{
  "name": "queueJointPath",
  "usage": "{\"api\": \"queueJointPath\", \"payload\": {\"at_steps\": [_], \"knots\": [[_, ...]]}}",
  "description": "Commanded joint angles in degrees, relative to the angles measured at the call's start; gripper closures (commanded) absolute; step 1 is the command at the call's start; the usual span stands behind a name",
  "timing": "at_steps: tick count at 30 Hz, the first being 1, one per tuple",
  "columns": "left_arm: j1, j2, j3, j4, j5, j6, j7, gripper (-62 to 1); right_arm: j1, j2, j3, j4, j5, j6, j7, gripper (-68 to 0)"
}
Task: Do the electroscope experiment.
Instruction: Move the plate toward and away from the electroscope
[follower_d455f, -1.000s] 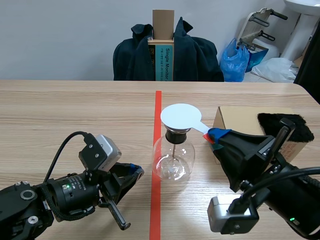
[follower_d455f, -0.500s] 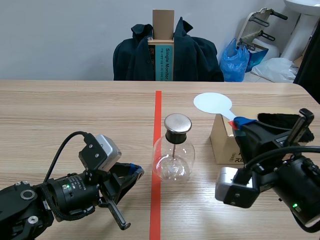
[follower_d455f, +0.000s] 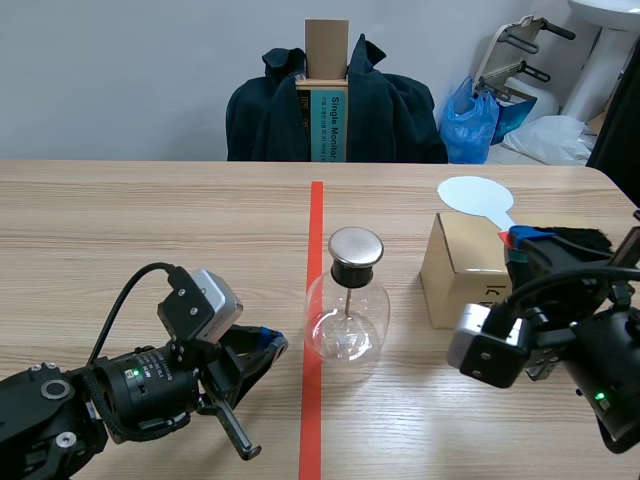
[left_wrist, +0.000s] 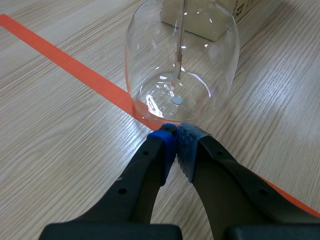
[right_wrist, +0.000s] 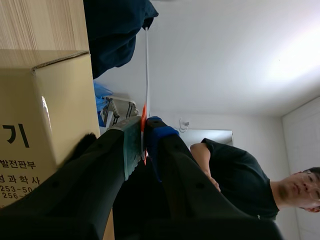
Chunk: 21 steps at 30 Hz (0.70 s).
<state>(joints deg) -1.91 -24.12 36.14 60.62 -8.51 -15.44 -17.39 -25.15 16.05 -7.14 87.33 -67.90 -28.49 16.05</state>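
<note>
Across the table (follower_d455f: 150, 230), left fingers (left_wrist: 162, 147) are sitting closed and empty beside the flask (follower_d455f: 346, 325). Right fingers (right_wrist: 131, 145) are clamping the white disc (follower_d455f: 476, 193), probably risking a charge-draining brush against the box (follower_d455f: 465, 262).

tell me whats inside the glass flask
A thin rod hangs down the middle of the glass flask, ending in a small strip above a pale dot on the bottom. The metal cap hides where the rod is fixed.

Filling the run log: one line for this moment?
left tool: shut, tips by flask base | right tool: shut on white paddle, raised near box | flask: upright, capped
</note>
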Motion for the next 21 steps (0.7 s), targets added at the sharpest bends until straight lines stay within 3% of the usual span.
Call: {"api": "queueJointPath", "payload": {"at_steps": [1,21], "knots": [[-0.35,0.26,-0.15,1.46,-0.2,-0.09,-0.76,-2.6,0.2,0.92,0.44,0.85,0.37,-0.59,1.03,-0.8],[-0.35,0.26,-0.15,1.46,-0.2,-0.09,-0.76,-2.6,0.22,0.92,0.44,0.85,0.37,-0.61,20.2,-0.8]]}}
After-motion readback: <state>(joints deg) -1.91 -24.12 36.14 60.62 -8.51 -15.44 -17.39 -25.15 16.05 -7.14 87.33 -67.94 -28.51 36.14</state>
